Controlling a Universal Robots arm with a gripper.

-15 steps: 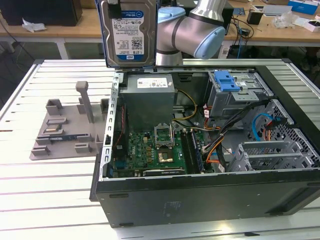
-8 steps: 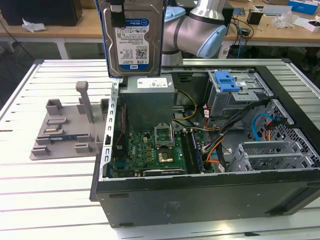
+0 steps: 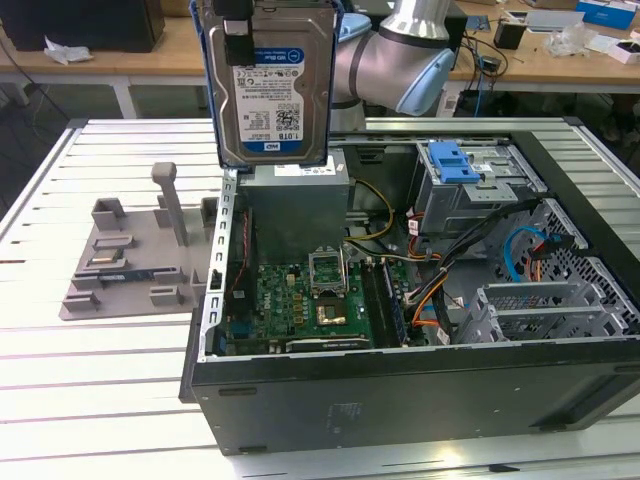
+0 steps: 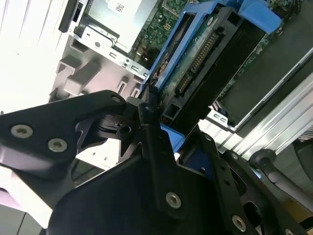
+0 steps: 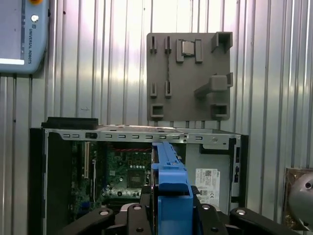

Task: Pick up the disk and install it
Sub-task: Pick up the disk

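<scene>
One grey fixture plate (image 3: 120,270) lies beside the open computer case (image 3: 400,400) on the exterior view's left; above the case's wall on that side hangs the disk (image 3: 272,85) — barcoded white-and-blue label (image 3: 268,105) facing out, free air around — clenched by the gripper (image 5: 172,200).

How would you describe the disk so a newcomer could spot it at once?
Find the open black computer case in the exterior view. Above its far corner on that view's left, the gripper holds the disk upright. Its silver face, white-and-blue label and blue frame set it apart from the grey box below.
</scene>
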